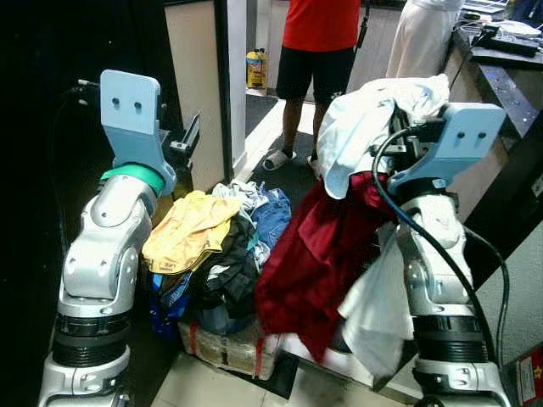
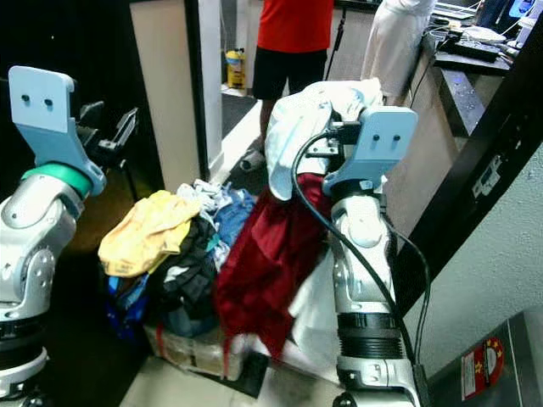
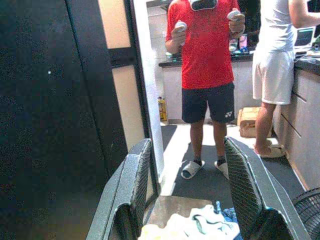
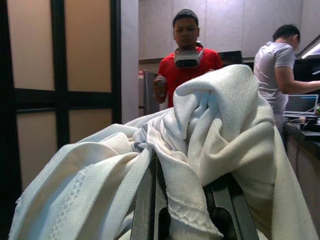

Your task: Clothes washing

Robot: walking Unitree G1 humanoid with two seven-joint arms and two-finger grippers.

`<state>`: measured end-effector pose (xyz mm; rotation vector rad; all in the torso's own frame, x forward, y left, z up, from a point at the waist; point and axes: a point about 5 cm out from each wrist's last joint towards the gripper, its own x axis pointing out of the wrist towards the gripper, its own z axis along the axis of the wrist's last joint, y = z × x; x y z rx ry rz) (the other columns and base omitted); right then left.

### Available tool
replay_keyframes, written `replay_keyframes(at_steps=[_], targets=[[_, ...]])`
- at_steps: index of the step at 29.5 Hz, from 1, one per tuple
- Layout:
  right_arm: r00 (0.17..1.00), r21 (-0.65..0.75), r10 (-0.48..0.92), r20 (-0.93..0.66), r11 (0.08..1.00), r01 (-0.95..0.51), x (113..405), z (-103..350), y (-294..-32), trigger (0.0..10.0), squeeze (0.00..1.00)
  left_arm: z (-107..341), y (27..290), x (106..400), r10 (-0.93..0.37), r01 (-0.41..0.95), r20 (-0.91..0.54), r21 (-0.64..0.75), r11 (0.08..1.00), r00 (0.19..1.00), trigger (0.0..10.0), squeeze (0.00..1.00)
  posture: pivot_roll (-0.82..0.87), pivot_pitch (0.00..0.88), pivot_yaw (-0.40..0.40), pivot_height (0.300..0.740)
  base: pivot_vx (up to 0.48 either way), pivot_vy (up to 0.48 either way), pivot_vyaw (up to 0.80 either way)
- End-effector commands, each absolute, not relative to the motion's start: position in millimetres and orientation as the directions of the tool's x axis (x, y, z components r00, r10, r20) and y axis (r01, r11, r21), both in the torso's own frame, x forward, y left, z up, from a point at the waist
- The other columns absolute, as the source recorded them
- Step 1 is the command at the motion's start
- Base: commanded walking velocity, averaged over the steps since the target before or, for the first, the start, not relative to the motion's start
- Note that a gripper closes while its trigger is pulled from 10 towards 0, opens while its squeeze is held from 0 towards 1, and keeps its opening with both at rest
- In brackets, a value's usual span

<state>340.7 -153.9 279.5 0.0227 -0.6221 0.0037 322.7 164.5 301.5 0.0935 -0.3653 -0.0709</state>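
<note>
Right gripper clamps a white garment and, it seems, the red garment draped below, lifted clear of the laundry pile heaped over its basket's rim for loading; left gripper waits, fingers apart.

Both silver arms are raised, elbows bent, wrists at chest height. The left gripper points forward with its jaws spread wide apart and nothing between them. The right gripper is lifted high, its jaws clamped on white cloth.
</note>
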Motion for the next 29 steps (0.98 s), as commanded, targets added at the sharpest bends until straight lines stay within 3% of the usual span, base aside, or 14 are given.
replay_keyframes(at_steps=[1, 11, 29], targets=[[0.792, 0.027, -0.013, 0.61, 1.0, -0.004, 337.8, 283.2, -155.5, 10.0, 0.0, 300.6, 165.4, 322.8, -0.08, 0.045, 0.354, 0.105, 0.993, 0.932, 10.0, 0.0, 0.12, 0.01, 0.026, 0.74, 0.0, 0.0, 0.0], [0.799, 0.037, -0.021, 0.601, 0.999, -0.002, 338.6, 280.9, -156.0, 10.0, 0.0, 301.1, 165.0, 324.1, -0.08, 0.045, 0.354, 0.104, 0.994, 0.932, 10.0, 0.0, 0.12, 0.015, 0.029, 0.74, 0.0, 0.0, 0.0], [0.798, 0.121, -0.047, 0.601, 0.992, -0.033, 341.0, 285.0, -155.9, 10.0, 0.0, 321.3, 177.1, 325.9, -0.071, 0.013, 0.408, 0.145, 0.989, 0.91, 10.0, 0.0, 0.13, 0.006, 0.045, 0.74, 0.0, 0.0, -0.79]])
